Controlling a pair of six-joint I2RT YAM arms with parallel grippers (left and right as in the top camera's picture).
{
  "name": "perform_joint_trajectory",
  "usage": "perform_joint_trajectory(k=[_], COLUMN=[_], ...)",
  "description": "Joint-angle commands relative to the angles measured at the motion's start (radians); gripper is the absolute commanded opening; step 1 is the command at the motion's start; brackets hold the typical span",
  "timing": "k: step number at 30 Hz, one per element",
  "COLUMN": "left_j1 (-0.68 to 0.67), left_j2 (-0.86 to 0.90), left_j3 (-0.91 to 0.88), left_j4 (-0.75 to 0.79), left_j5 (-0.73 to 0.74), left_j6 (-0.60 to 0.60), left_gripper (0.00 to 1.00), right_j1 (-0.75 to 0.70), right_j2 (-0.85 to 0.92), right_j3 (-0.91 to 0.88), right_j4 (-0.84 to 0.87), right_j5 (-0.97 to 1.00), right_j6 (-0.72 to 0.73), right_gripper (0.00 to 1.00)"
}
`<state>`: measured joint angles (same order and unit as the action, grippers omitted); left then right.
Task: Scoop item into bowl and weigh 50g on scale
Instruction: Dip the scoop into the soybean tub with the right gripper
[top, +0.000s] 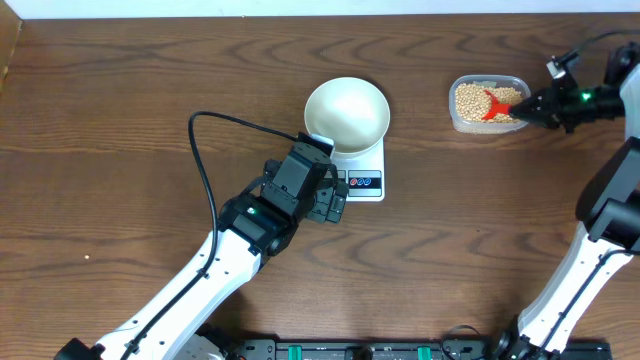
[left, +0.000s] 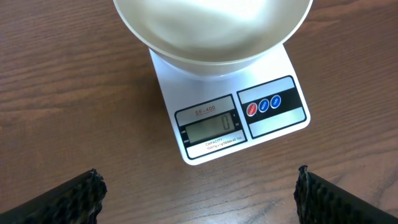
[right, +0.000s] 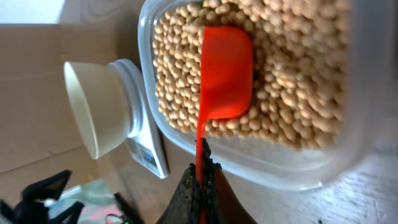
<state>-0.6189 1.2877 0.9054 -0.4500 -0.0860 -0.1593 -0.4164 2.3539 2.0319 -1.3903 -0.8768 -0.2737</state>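
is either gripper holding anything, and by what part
The right gripper pinches the red scoop by the end of its handle; the left gripper is open and empty.

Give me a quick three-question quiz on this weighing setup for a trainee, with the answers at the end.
1. True or false: the bowl sits on the scale.
2. The scale's display reads: A) 0 B) 50 C) 125.
3. Fill in: the right hand grips a red ___ lying in the tub of beans.
Key: 1 true; 2 A; 3 scoop.
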Motion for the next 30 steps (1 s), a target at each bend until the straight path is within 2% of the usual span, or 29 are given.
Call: perform_joint_trajectory(k=[1,13,30], left_j1=[0.002,0.002,0.002], left_j2=[-0.006,-0.006,-0.006], left_j3=[-0.002,-0.002,-0.002], left_j4=[-0.007,-0.007,-0.007], left_j5=[-0.015,-0.015,-0.015], left_j6=[0.005,0.005,0.005], left_gripper=[0.99,0.99,0.99], right_j1=[-0.039,-0.106,-0.051], right_j2=[0.009,0.01,0.011], right_j3=[-0.024,-0.189,-0.235], right_j4=[-0.002,0.127,0.238], right_j5=[-0.156,-0.304,-0.285], right_j6=[-0.057,-0.053,-0.01], right_gripper=[0.01,0.01,0.01])
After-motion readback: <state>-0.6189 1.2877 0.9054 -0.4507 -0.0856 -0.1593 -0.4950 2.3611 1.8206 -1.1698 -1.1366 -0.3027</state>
